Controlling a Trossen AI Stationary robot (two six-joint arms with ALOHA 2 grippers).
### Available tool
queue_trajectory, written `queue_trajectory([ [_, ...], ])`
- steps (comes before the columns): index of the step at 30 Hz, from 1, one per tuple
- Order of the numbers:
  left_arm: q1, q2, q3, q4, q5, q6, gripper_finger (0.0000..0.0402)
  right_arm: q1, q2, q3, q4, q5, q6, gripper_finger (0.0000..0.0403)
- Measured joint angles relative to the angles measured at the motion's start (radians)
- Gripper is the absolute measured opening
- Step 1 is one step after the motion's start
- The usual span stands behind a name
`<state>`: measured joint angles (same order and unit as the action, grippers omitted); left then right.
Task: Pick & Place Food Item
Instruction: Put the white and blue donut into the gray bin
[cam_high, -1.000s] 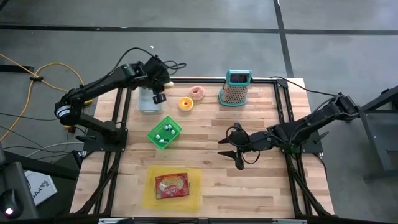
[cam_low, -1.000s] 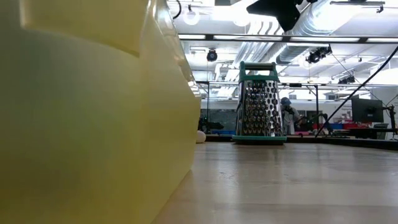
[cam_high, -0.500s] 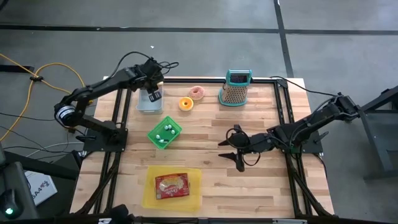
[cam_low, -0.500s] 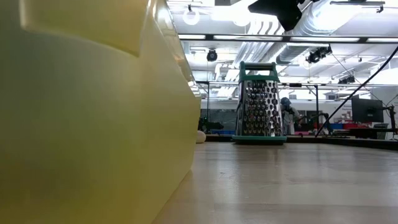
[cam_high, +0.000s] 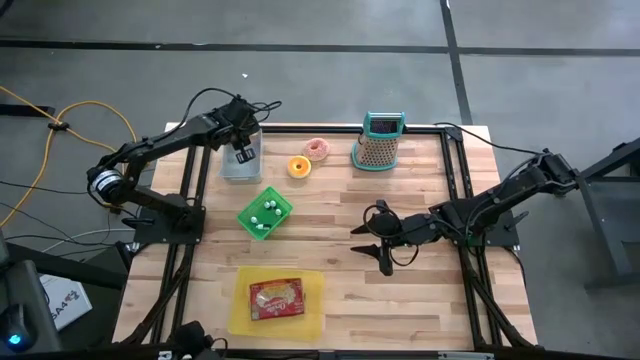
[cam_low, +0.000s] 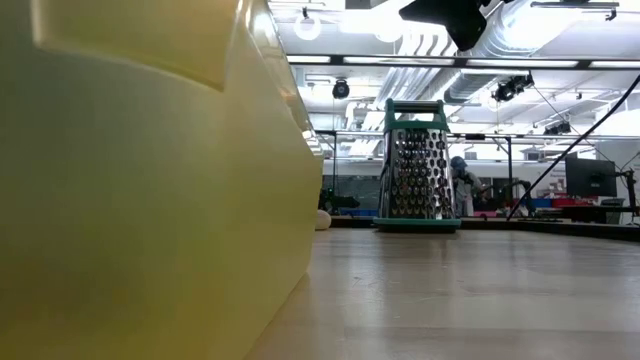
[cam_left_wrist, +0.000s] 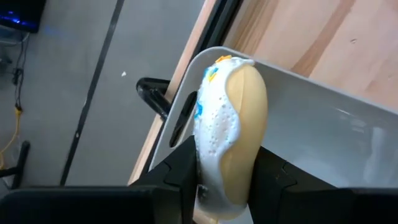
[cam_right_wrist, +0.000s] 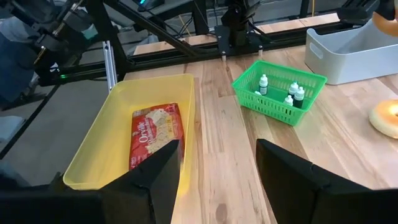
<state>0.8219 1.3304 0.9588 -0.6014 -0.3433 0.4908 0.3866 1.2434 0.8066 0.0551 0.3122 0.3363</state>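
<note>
Gripping a frosted donut (cam_left_wrist: 229, 134), the left tool (cam_left_wrist: 221, 177) hangs over the grey bin (cam_left_wrist: 323, 130).

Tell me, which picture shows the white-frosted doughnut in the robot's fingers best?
The left wrist view: the white-frosted doughnut fills it, pinched in the left gripper over the grey bin. The high view shows it tiny; the others miss it.

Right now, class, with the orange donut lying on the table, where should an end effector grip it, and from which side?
Grip the orange donut across its outer rim, coming straight down from above: it lies flat, ring facing up, with bare table around it. Probably best to set the fingers clear of the pink donut nearby.
</note>
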Motion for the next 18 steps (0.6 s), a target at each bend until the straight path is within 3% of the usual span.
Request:
queue_trajectory([
  [9,0.015,0.0,0.0,-0.016,0.022,0.01,0.0158,0.0,0.0,0.0,0.0,-0.001,0.004,0.0197],
  [18,0.014,0.0,0.0,-0.03,0.022,0.011,0.0165,0.0,0.0,0.0,0.0,-0.001,0.004,0.0197],
])
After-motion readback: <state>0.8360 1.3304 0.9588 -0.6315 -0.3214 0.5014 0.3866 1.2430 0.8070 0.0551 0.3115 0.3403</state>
